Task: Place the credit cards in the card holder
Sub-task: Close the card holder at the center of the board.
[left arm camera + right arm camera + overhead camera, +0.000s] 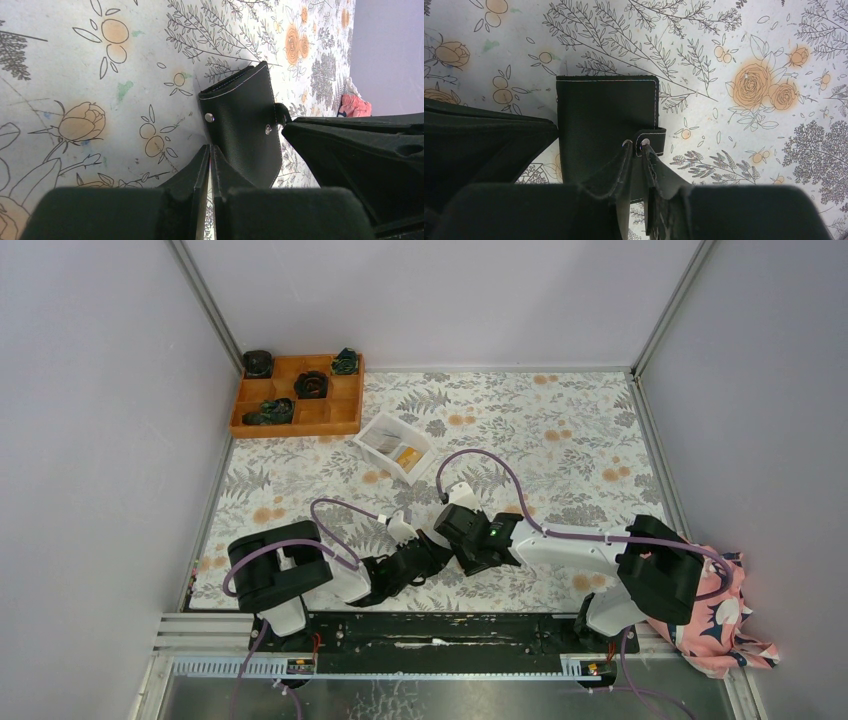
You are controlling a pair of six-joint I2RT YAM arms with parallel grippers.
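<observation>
The black card holder (604,120) lies closed on the floral table; it also shows in the left wrist view (245,120). In the top view both grippers hide it. My right gripper (636,146) is pinched on its small clasp tab (655,140) by the snap. My left gripper (211,149) is shut, with only a thin slit between the fingers, and its tips rest against the holder's edge. The credit cards, a whitish one (383,440) and an orange-yellow one (408,457), lie in the white tray (372,426) farther back.
An orange compartmented box (330,412) with dark small items stands at the back left. A pink patterned cloth (715,625) lies at the near right by the right arm's base. Grey walls close in the table on three sides.
</observation>
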